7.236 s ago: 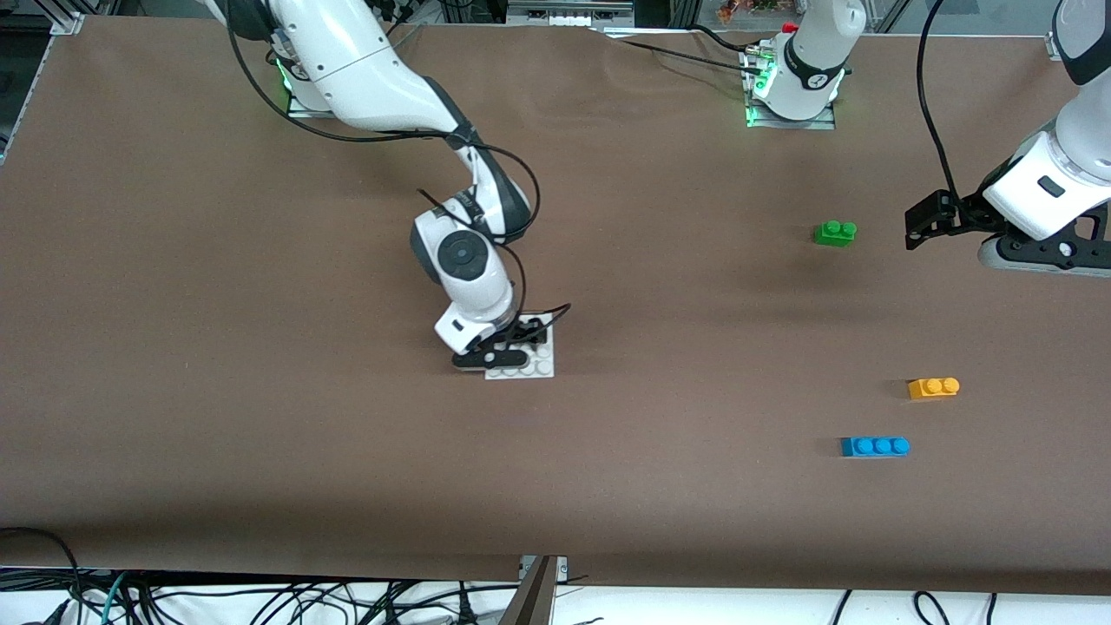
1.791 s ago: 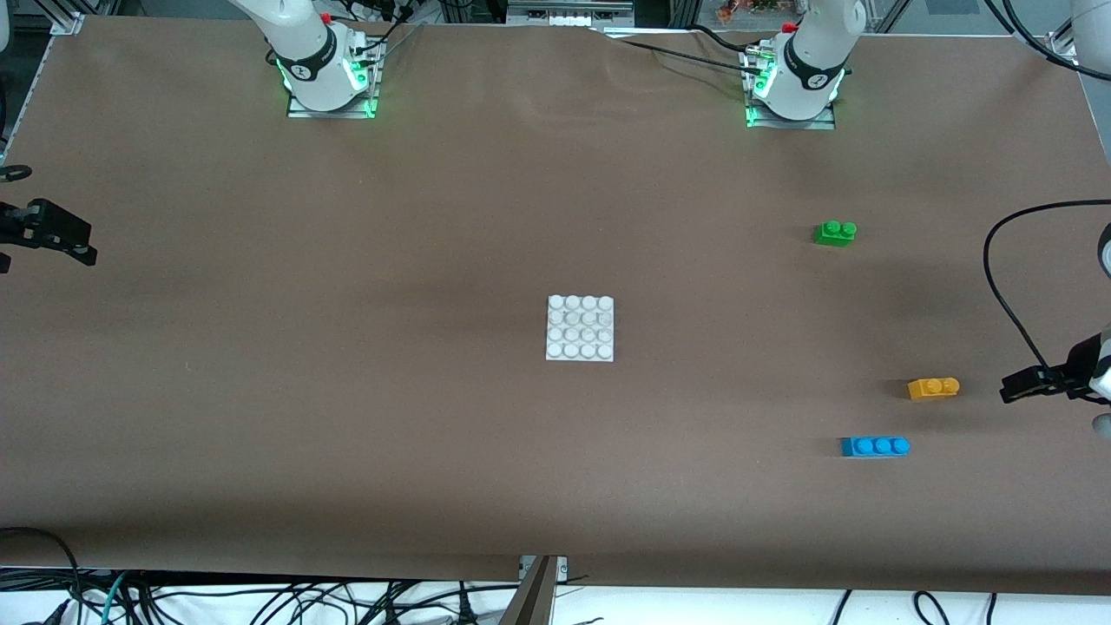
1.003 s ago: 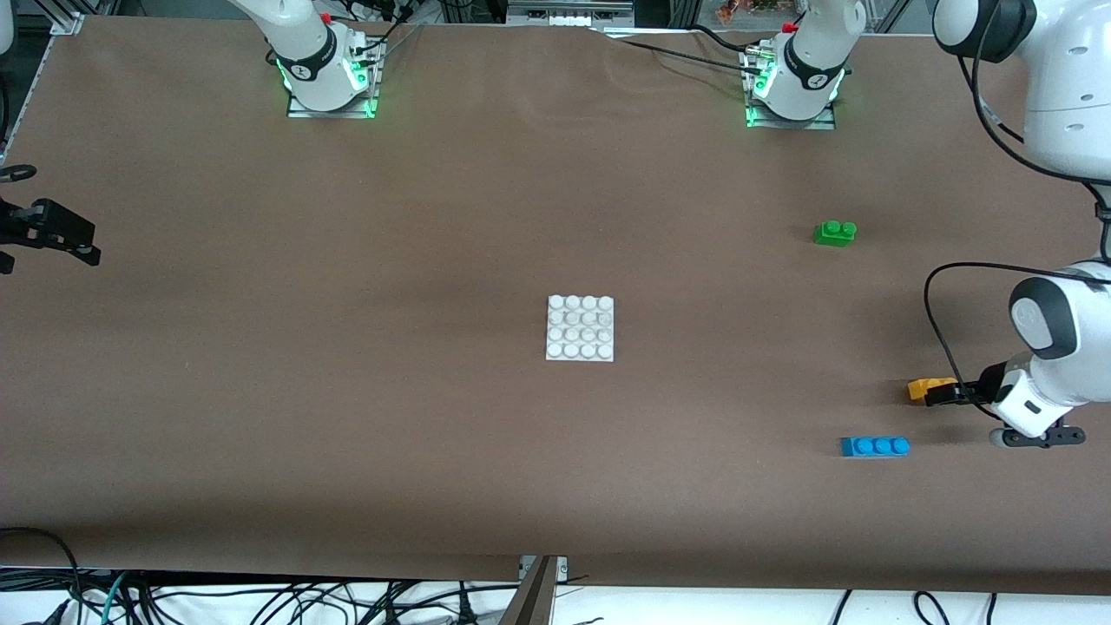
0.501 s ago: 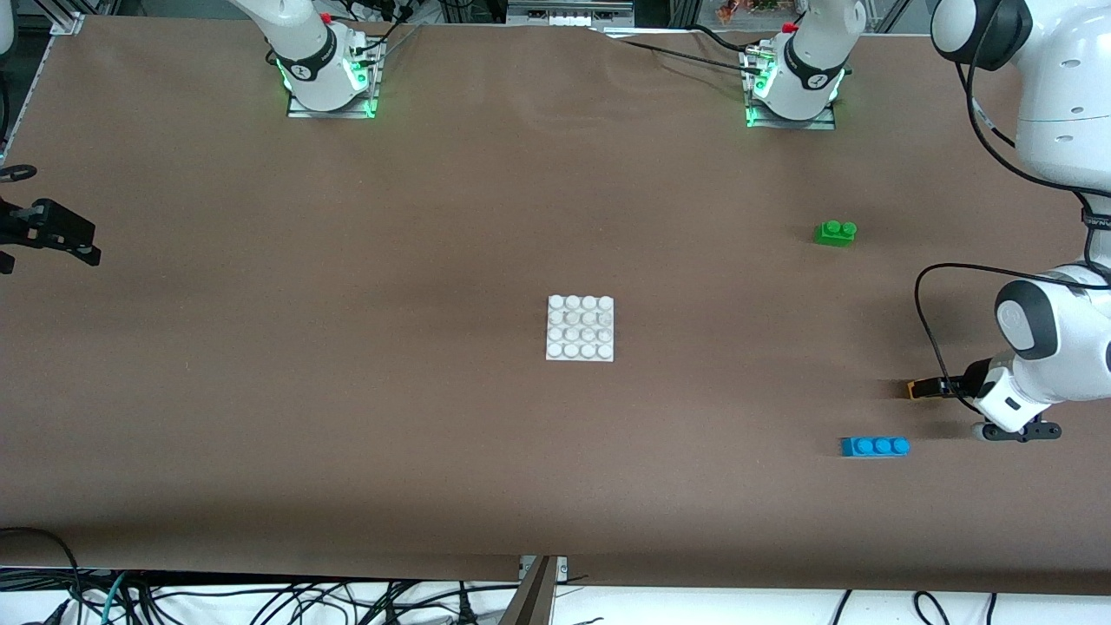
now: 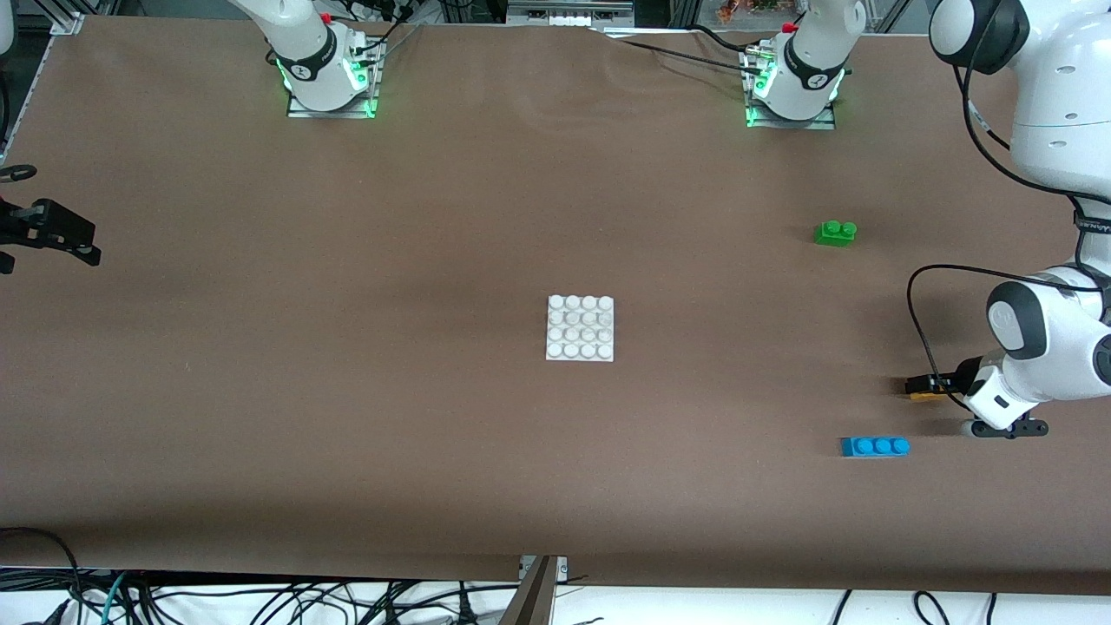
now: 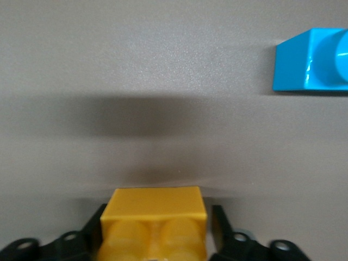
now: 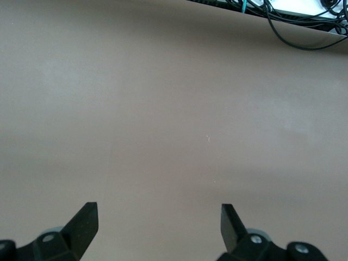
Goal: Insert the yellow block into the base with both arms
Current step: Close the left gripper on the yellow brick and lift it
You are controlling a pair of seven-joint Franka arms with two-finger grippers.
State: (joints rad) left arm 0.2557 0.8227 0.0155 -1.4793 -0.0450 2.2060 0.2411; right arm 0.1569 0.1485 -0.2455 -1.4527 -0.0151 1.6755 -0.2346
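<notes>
While I had the left hand (image 5: 922,384) down on the worktop (image 5: 347,417) at the left arm's end, its fingers (image 6: 220,223) sat on both sides of the yellow block (image 6: 154,225), only starting to close by my read, so this was the grasp step; next came a lift and carry to the base (image 5: 580,328) mid-worktop. The left wrist view showed that fit, with the blue brick (image 6: 312,60) nearby, while the front view showed the right hand (image 7: 157,223) waiting released, well apart.

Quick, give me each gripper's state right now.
Left gripper: fingers on both sides of the yellow block on the table, closing; firm grip cannot be told.
Right gripper: open, empty, waiting at the right arm's end.
</notes>
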